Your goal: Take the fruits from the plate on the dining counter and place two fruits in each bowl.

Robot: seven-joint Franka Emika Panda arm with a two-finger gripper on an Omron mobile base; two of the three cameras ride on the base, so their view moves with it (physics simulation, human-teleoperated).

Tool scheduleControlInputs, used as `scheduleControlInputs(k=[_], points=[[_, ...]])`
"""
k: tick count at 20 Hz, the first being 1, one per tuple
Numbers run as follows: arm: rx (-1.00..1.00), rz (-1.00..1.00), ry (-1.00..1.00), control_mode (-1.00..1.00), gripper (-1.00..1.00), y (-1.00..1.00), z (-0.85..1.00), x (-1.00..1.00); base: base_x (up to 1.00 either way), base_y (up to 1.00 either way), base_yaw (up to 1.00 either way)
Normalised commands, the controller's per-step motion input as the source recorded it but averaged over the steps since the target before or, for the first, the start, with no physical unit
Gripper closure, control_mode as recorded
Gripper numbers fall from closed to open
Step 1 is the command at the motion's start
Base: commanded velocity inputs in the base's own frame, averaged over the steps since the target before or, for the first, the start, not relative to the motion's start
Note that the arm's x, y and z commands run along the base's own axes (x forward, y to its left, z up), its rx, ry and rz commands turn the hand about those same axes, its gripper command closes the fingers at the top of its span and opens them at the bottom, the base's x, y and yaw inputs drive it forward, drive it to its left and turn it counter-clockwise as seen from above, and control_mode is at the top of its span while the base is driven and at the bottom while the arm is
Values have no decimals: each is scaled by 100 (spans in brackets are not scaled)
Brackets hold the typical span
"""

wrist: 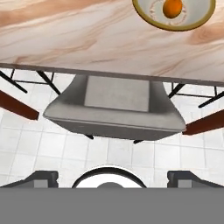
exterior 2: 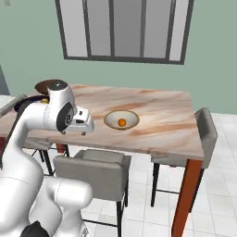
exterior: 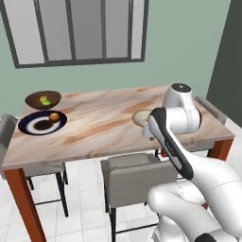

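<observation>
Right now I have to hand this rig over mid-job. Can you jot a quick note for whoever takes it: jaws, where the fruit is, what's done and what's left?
Gripper: hangs over the near edge of the counter, by the grey chair. Nothing shows between the jaws; open or shut is unclear.
Cream bowl: one orange fruit inside.
Wooden bowl: a green fruit and what looks like a yellow one beside it.
Plate: one orange fruit left on it.
Done: wooden bowl seems to have its two; cream bowl has one.
Left: carry the last orange fruit from the plate to the cream bowl.
</observation>
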Motion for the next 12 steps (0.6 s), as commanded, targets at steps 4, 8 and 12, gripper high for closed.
scheduleControlInputs(k=[4, 8, 12], points=[[0, 0, 0, 100, -100, 0, 0, 0, -69, 100, 0], [0, 0, 0, 100, -100, 0, 0, 0, -13, 100, -4], [0, 0, 0, 100, -100, 0, 0, 0, 41, 100, -22]])
